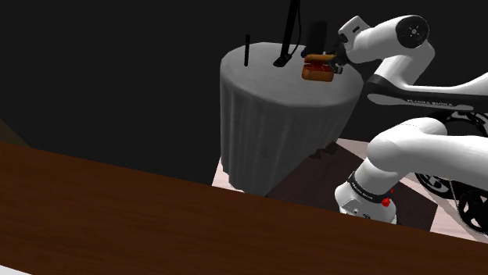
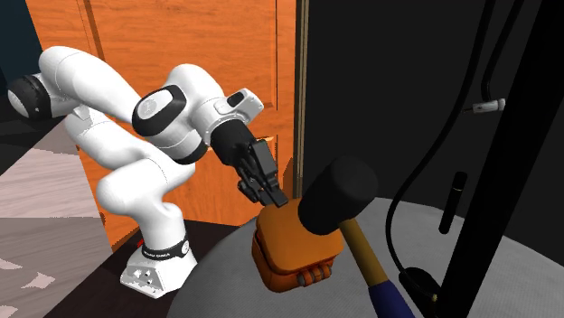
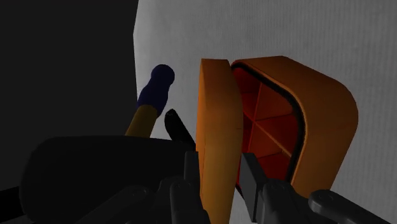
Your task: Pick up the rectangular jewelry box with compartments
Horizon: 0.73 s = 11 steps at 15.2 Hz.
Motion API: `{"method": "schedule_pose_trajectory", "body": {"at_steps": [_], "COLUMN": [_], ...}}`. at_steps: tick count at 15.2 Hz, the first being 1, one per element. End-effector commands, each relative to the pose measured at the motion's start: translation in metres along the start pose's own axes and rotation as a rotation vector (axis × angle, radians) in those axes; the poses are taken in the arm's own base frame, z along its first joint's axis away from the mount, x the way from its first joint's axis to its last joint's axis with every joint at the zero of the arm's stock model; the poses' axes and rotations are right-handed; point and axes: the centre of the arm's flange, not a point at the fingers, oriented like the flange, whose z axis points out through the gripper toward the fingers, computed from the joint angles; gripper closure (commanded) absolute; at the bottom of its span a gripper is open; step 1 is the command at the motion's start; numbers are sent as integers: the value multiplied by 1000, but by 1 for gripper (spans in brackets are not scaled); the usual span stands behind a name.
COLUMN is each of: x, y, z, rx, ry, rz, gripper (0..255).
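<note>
I have the gripper (image 3: pixel 219 164) clasping the orange jewelry box's (image 3: pixel 305 108) lid (image 3: pixel 215 108). The box seems to rest on the tabletop (image 1: pixel 258 94); the lift remains.

A black-headed mallet (image 2: pixel 337 194) lies just beside the orange jewelry box (image 2: pixel 289 253), its head crowding the gripper (image 2: pixel 274 197) on that side. The box's other side is bare grey cloth of the table (image 1: pixel 274 117). Further in, black cables (image 2: pixel 434 154) and a short upright rod (image 2: pixel 458 201) stand well apart from the box
</note>
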Motion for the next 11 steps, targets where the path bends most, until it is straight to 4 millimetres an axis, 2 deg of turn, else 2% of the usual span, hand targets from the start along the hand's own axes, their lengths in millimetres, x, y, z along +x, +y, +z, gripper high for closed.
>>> {"method": "schedule_pose_trajectory", "body": {"at_steps": [1, 9, 11], "x": [0, 4, 4], "y": [10, 46, 47], "z": [-7, -29, -29], "rx": [-1, -1, -1], "ry": [1, 1, 1], "rz": [0, 0, 0], "gripper": [255, 255, 255]}}
